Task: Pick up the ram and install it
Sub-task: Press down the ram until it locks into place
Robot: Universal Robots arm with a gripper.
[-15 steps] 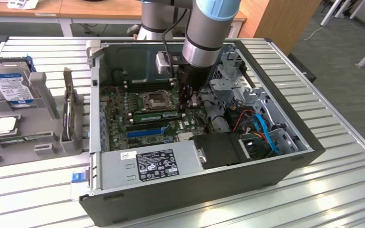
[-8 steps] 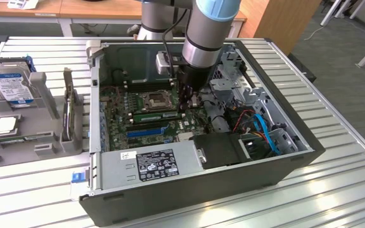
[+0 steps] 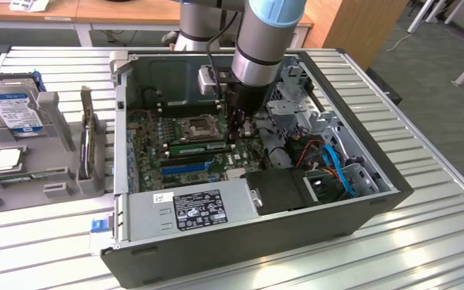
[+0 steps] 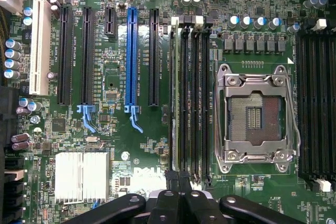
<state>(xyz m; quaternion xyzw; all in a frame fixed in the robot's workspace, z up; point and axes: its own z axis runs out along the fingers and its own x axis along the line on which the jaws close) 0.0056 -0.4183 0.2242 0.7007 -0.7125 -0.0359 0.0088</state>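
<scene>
The ram, a thin green stick, sits low and level in a memory slot on the motherboard, just beside the CPU socket. My gripper reaches down into the open case and is shut, with its tips at the end of the ram nearer the exterior view's right. In the wrist view my gripper has its fingertips pressed together over one end of the black memory slots, next to the CPU socket. I cannot tell whether the tips pinch the stick or only rest on it.
The drive cage and blue cables crowd the case at the exterior view's right; the power supply fills its front. Left of the case, a grey fixture holds a hard drive and an upright card.
</scene>
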